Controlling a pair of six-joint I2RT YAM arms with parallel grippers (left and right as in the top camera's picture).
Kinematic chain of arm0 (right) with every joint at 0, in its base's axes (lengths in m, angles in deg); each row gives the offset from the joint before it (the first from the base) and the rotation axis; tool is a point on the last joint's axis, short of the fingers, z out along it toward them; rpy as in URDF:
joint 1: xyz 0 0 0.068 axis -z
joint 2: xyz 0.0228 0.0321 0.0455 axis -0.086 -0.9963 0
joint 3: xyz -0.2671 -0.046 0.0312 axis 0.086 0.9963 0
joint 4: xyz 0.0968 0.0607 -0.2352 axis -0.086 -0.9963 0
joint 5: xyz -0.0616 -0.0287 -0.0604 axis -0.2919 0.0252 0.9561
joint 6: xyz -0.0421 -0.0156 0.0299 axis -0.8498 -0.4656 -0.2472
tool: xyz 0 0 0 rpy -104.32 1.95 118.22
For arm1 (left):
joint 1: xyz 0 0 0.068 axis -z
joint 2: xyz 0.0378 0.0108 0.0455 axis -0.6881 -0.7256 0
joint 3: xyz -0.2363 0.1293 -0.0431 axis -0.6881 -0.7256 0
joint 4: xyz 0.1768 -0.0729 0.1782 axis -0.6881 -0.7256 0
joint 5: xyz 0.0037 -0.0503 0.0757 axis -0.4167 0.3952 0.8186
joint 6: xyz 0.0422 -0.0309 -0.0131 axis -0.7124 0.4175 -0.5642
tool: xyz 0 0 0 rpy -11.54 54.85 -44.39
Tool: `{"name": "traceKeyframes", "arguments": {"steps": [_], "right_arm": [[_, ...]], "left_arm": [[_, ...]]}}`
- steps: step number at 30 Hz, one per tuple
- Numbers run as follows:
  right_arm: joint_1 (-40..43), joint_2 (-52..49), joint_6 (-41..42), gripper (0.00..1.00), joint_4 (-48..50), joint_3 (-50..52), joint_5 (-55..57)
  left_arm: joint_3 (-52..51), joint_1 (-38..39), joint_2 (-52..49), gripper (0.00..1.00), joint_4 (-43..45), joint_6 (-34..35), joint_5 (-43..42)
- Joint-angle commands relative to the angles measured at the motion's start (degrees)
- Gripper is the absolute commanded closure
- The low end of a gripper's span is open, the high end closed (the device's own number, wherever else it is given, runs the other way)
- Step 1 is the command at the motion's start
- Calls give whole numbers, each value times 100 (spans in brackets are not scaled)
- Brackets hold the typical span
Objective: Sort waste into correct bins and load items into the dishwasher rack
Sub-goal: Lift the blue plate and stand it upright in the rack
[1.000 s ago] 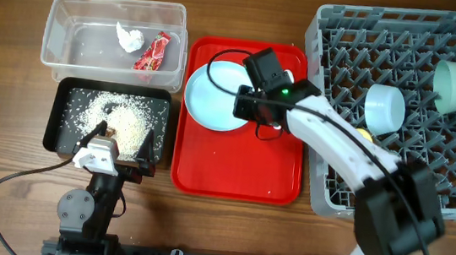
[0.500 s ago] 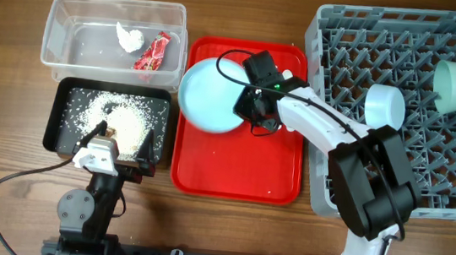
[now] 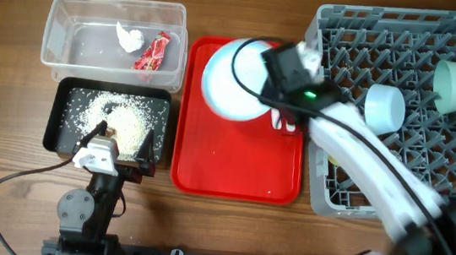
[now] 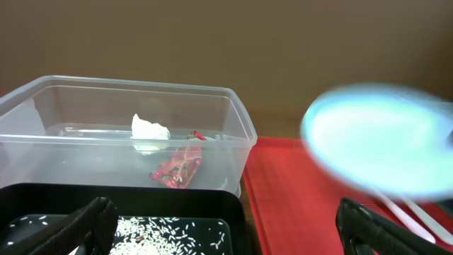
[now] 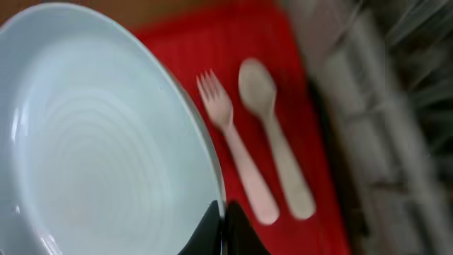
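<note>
Your right gripper is pinching the rim of the light blue plate, its fingers closed tight on the edge at the bottom of the wrist view. The plate is hanging tilted above the upper part of the red tray, close to the grey dishwasher rack, and it is showing up blurred in the left wrist view. Under it, the white fork and the white spoon are lying side by side on the red tray, handles roughly parallel, just apart from each other.

In the rack you are seeing the small light blue bowl near the left middle and the mint-green bowl further right, both standing among the pegs.

Your left gripper is sitting with its fingers spread wide and holding nothing, parked at the near edge of the black tray. That tray is carrying the white rice scraps, scattered over its floor. Just behind it, the clear tub is holding the crumpled white tissue and the red snack wrapper, the two lying close beside each other toward the tub's right half.
</note>
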Motion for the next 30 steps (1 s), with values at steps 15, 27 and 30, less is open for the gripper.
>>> {"name": "traceKeyframes", "arguments": {"steps": [15,27,30], "right_arm": [[2135,1200,-4358,96,2319,-26,4505],[2957,7,-7114,96,3681,-26,3906],[2957,-459,-7637,96,4162,-26,4129]], "left_arm": [[-17,-48,42,0,-48,-68,37],[-17,-48,42,0,-46,-68,37],[-17,-48,42,0,-46,-68,35]]}}
